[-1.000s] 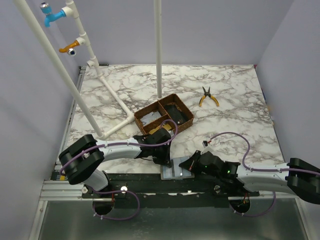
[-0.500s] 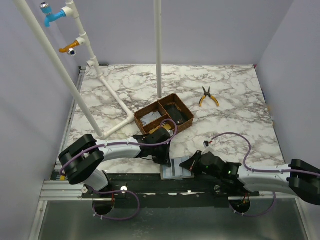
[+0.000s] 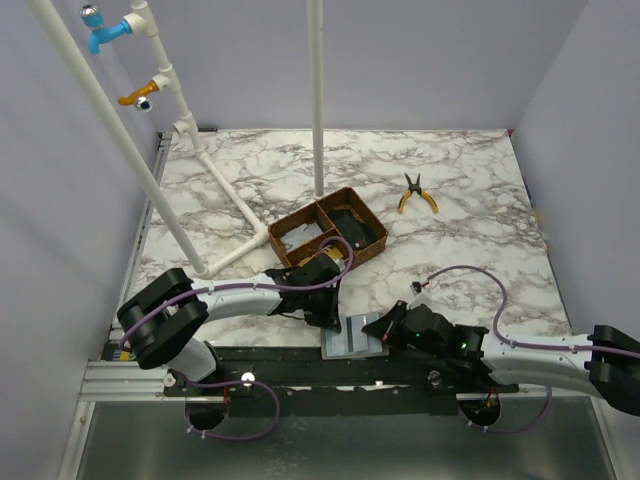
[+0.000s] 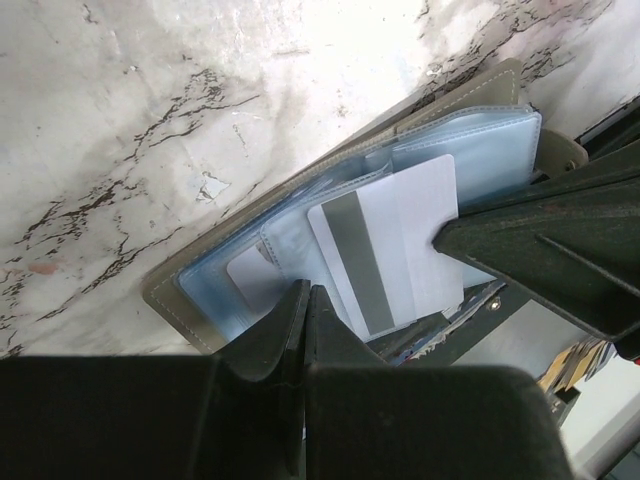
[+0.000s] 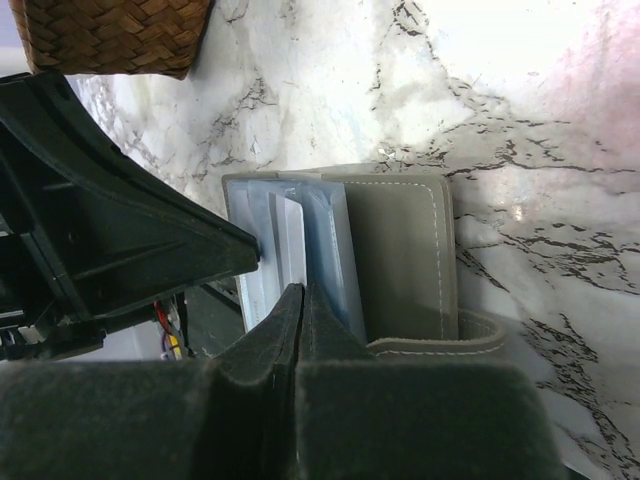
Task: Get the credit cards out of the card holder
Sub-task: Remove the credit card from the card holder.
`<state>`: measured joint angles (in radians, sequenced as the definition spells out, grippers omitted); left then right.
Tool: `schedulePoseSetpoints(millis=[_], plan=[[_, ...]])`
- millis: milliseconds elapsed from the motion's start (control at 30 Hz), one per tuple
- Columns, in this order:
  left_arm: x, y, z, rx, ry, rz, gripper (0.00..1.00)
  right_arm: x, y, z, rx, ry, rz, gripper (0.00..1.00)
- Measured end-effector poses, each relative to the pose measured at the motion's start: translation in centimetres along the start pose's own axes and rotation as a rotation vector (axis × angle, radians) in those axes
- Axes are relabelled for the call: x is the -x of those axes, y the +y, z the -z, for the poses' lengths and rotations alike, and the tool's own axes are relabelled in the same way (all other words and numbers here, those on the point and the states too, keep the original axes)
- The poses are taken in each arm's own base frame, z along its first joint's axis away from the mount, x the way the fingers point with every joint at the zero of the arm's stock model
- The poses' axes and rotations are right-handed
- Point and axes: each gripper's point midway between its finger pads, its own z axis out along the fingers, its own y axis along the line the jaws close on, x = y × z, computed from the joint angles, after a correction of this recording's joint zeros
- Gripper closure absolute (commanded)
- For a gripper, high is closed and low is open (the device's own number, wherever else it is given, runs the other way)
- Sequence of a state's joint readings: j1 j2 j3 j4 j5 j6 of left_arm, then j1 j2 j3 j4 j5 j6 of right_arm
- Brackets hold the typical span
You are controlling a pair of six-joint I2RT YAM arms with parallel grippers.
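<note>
At the near edge of the tabletop, at about 6 o'clock in the overhead view, the card holder [image 3: 352, 340] lies opened flat, its clear, bluish sleeves fanned out and its grey cover spread to the side. Both arms are bent low over it from opposite sides. The left fingers [image 4: 303, 305] are pressed together with nothing between them, their tip down on the sleeves at the holder's 9 o'clock side. The right fingers [image 5: 301, 300] are likewise pressed together, but hold the edge of a card, their tip against the sleeves from the 3 o'clock side. In the left wrist view, that tip grips the edge of a white card [image 4: 400, 240] with a grey stripe. This card shows more fully than the other credit cards [image 4: 252, 278], which look tucked in their sleeves, but whether it has slid partly free I cannot tell. By my reading the opening step is done, while the removal itself is barely begun. No card lies loose on the marble in any view, so every card is left to draw out. Farther back, at 12 o'clock from the holder, sits a brown woven tray [image 3: 330, 236], and beyond it at about 1 o'clock lie yellow-handled pliers [image 3: 417, 194].
</note>
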<state>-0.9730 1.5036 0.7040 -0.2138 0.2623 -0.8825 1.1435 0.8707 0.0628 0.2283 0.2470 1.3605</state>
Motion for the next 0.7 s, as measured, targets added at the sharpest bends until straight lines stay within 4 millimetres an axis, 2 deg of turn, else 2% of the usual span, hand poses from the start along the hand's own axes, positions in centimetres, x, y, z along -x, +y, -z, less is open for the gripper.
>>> schedulePoseSetpoints(millis=[700], plan=[[0.3,0.5,0.3,0.019,-0.010,0.008,1.00,0.8,-1.0,1.3,-0.032,-0.031,0.007,0.99]])
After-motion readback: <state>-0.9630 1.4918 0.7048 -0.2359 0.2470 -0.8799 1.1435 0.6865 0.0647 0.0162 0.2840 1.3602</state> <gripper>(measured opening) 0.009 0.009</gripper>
